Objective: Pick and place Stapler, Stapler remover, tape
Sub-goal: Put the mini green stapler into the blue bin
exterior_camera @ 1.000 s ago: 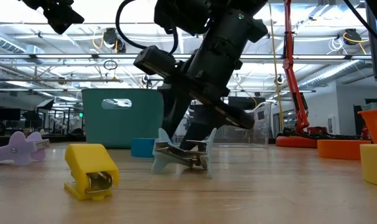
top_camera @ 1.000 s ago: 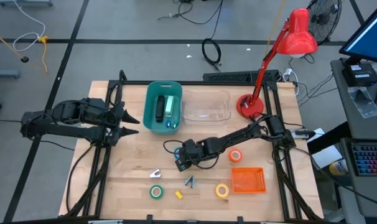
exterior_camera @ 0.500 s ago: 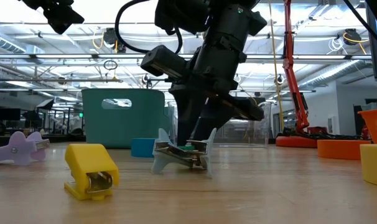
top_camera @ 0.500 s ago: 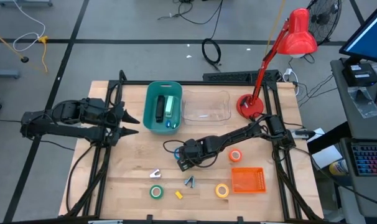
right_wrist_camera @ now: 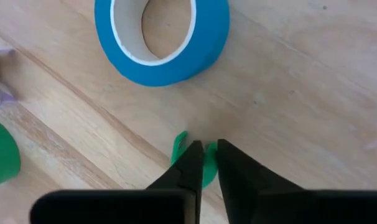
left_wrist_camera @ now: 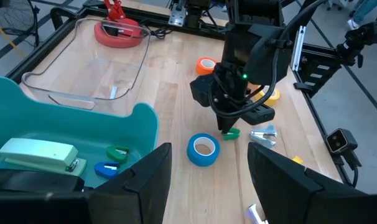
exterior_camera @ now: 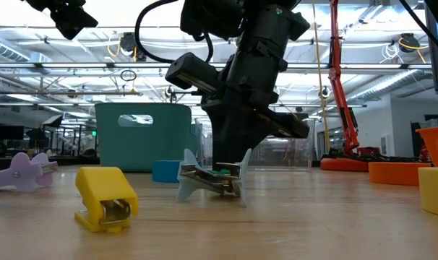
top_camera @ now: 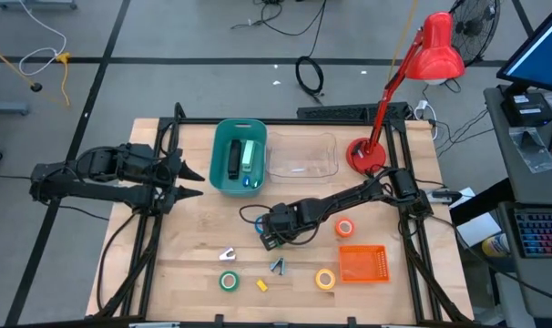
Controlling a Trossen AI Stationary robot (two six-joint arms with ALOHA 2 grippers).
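Right hand (right_wrist_camera: 207, 149) was down on the flat wooden surface (top_camera: 194, 237), near the middle. Its two dark fingers were squeezed narrow on a small green plastic staple remover (left_wrist_camera: 231, 132). Only a thin edge of it sat between the tips, so I think the hold was weak. The round blue tape roll (right_wrist_camera: 213, 37) lay just beside it, not touching.

To do this well, I think the hand should squeeze firmly first, then lift straight up and slowly. A tilt or a quick pull could let the little thing slip out, or bump the blue roll. Next it would need to go to the deep teal plastic bin (top_camera: 219, 155), where other small things already lay, and let go low inside.

The left hand (top_camera: 192, 173) waited at the left side, fingers wide apart and holding nothing.
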